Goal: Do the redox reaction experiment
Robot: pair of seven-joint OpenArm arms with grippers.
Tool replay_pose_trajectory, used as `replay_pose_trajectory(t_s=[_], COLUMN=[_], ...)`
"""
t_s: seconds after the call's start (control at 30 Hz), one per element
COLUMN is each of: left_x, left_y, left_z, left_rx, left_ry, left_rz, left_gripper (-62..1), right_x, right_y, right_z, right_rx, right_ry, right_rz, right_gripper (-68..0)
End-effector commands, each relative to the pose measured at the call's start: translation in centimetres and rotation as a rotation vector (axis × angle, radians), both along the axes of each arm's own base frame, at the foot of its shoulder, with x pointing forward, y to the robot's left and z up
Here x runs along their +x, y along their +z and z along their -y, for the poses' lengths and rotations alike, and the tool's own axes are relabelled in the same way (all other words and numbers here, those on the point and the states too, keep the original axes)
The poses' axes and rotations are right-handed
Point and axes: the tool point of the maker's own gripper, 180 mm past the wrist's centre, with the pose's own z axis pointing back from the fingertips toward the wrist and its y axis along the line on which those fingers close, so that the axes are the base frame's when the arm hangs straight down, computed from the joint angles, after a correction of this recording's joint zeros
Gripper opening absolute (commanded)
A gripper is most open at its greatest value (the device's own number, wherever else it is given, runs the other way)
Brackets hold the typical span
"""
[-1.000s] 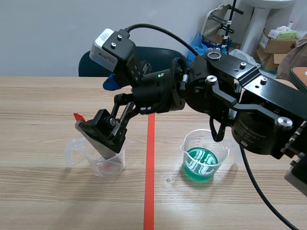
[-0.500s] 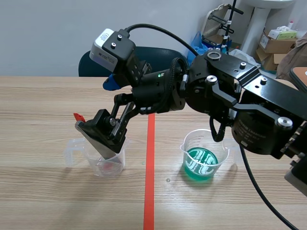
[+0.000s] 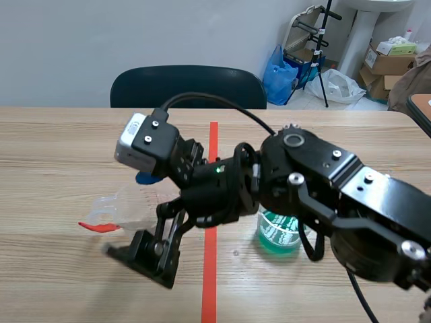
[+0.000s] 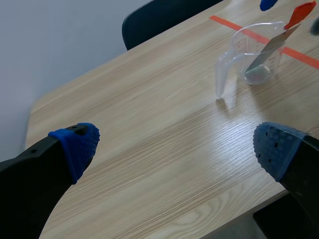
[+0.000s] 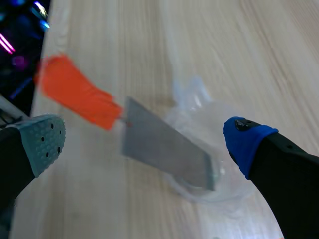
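Right gripper (image 3: pixel 129 215) lowered, strip (image 5: pixel 164 149) in beaker (image 4: pixel 234 50)

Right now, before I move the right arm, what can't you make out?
Scene view: the beaker of green liquid is mostly hidden behind the right arm; its liquid level is unreadable.
Scene view: the clear cup is blurred and partly covered by that arm; upright or tipped, I cannot tell.
Right wrist view: the metal strip is blurred; whether it touches the cup's bottom is unclear.

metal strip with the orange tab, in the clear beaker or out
In: the metal strip leans with its lower end inside the clear beaker, orange tab sticking out. The right end effector is open.
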Motion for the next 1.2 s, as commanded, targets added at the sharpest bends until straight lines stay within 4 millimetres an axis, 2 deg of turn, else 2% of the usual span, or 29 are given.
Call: replay_pose_trajectory(t_s=[0.0, 0.17, 0.3, 0.4, 0.57, 0.77, 1.0, 1.17], left_x=[0.2, 1.4, 2.5, 3.3, 4.5, 5.5, 6.6, 7.3], left_y=[0.3, -0.7, -1.8, -2.1, -2.3, -1.7, 0.1, 1.1], left_z=[-0.1, 0.1, 1.1, 2.0, 2.9, 4.1, 6.8, 9.1], left_rx=[-0.002, -0.003, -0.026, -0.051, -0.100, -0.151, -0.177, -0.175], left_ry=[0.010, 0.010, -0.029, -0.058, -0.079, -0.130, -0.210, -0.245], left_rz=[0.012, -0.008, -0.027, -0.023, -0.013, -0.002, 0.053, 0.070], left_gripper=[1.4, 1.4, 1.4, 1.4, 1.4, 1.4, 1.4, 1.4], right_x=[-0.3, -2.4, -1.9, -0.8, 2.1, 3.7, 2.6, 1.8], right_y=[4.1, 8.7, 12.4, 13.8, 13.6, 12.9, 12.7, 11.9], right_z=[-0.2, 0.9, 2.6, 4.2, 8.1, 13.1, 18.4, 20.8], right_rx=[0.094, 0.157, 0.230, 0.259, 0.234, 0.248, 0.321, 0.269], right_ry=[0.032, 0.056, -0.022, -0.089, -0.254, -0.437, -0.591, -0.638], right_rz=[0.082, 0.199, 0.237, 0.239, 0.247, 0.238, 0.263, 0.305], right_gripper=[0.4, 0.4, 0.4, 0.4, 0.4, 0.4, 0.4, 0.4])
